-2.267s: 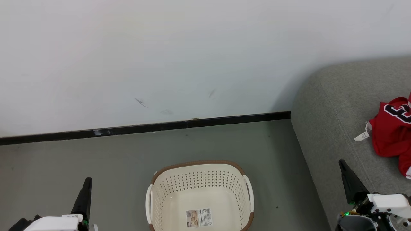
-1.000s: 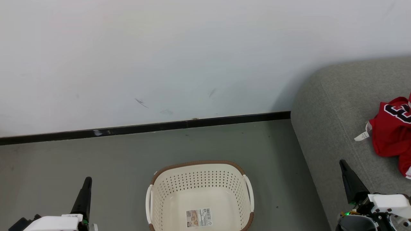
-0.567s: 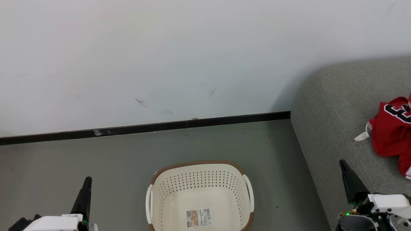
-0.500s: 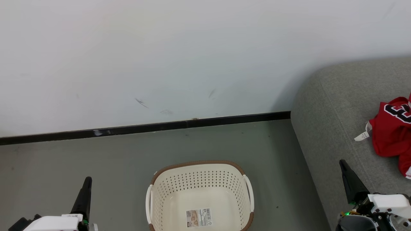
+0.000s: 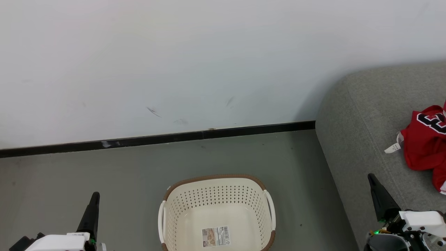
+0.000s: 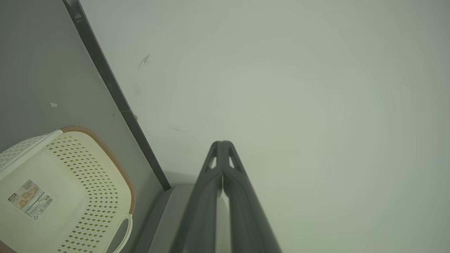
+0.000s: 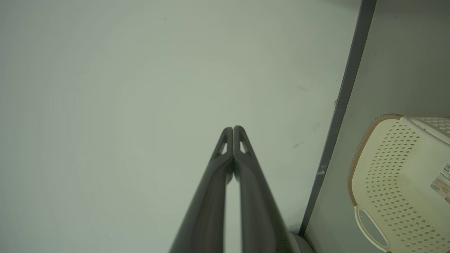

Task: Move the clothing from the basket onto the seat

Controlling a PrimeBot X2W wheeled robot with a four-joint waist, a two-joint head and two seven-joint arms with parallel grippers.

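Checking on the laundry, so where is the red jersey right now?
In the head view, the red jersey lies crumpled on the grey sofa at the far right edge, beyond the right tool, apart from the laundry basket.

**Basket** [image 5: 216,195]: walls are showing cream plastic and carrying even rows of small holes. The rim [image 5: 216,176] is running brown in a woven-look pattern. The side handles [image 5: 271,209] are showing white. The label sticker [image 5: 216,236] is showing white with black barcode stripes and a tan picture.

**Clothing** [image 5: 423,146]: is showing bright red and bearing black numerals outlined in white. Its tag [image 5: 392,148] is showing white.

**Seat** [image 5: 352,115]: is showing mid-grey, finely flecked fabric.

**Wall** [image 5: 174,52]: is showing off-white and carrying a few dark scuffs.

**Skirting strip** [image 5: 156,139]: is running black.

**Floor** [image 5: 104,174]: is showing dull grey-green.

**Left gripper** [image 5: 95,197] and **right gripper** [image 5: 371,177]: fingers are showing dark grey to black, with white housings and small green lights glowing behind them.
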